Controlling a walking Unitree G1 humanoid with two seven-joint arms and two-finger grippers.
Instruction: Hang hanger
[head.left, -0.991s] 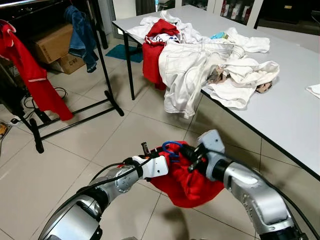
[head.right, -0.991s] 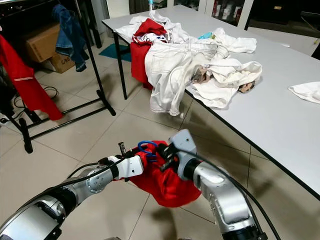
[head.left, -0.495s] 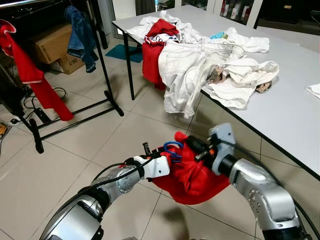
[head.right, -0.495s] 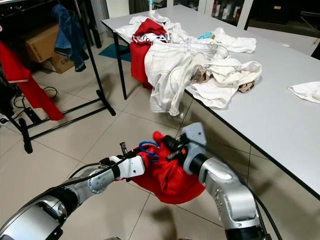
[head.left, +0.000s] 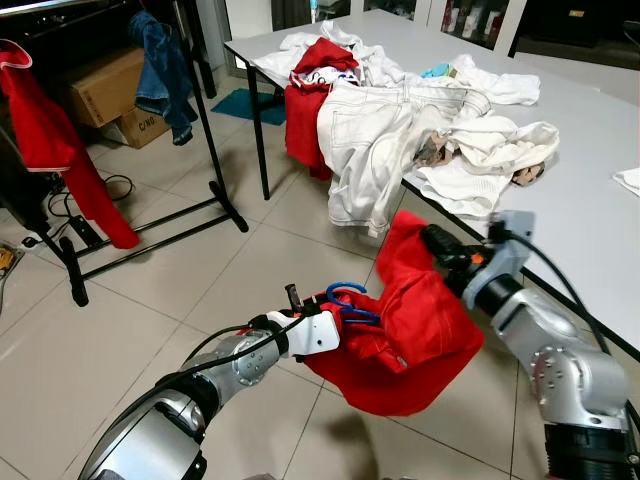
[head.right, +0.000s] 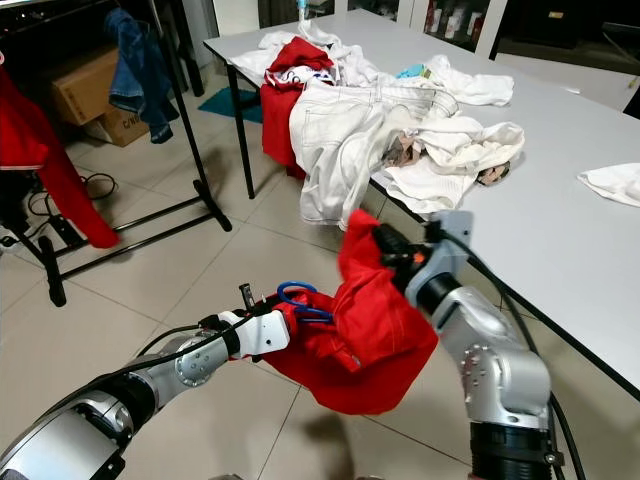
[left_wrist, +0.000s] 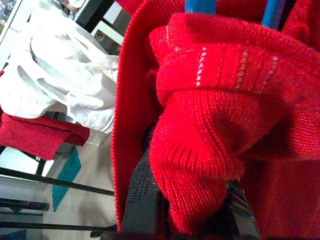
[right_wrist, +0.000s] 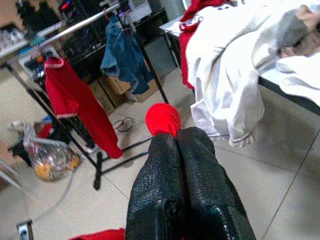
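Red sweater (head.left: 415, 330) held up over the tiled floor (head.left: 190, 290) between both arms, low centre of the head view. Left end effector (head.left: 330, 322) at the garment's 9 o'clock edge, fingers closed on the bunched red knit around the blue hanger (head.left: 345, 297); the wrist view shows red knit (left_wrist: 210, 125) wedged between the black fingers (left_wrist: 142, 195), with the blue hanger bars (left_wrist: 200, 5) at 12 o'clock. The hanger's blue loop sticks out of the collar just above the left end effector.

Right end effector (head.left: 425, 237) lifted at 1 o'clock of the sweater, fingers pressed fully together (right_wrist: 182, 185), pinching a fold of red fabric (right_wrist: 163, 119) at the tips; the cloth drapes down from it to the left end effector.

Bench (head.left: 590, 200) at 1–2 o'clock, piled with white clothes (head.left: 400, 130), and a red garment (head.left: 305, 105) hanging over its near corner. Clothes rack (head.left: 205, 130) at 10–11 o'clock, with a red top (head.left: 55, 150) hanging at 9 o'clock and a denim piece (head.left: 165, 70) at 11. Cardboard box (head.left: 105, 85) behind the rack.
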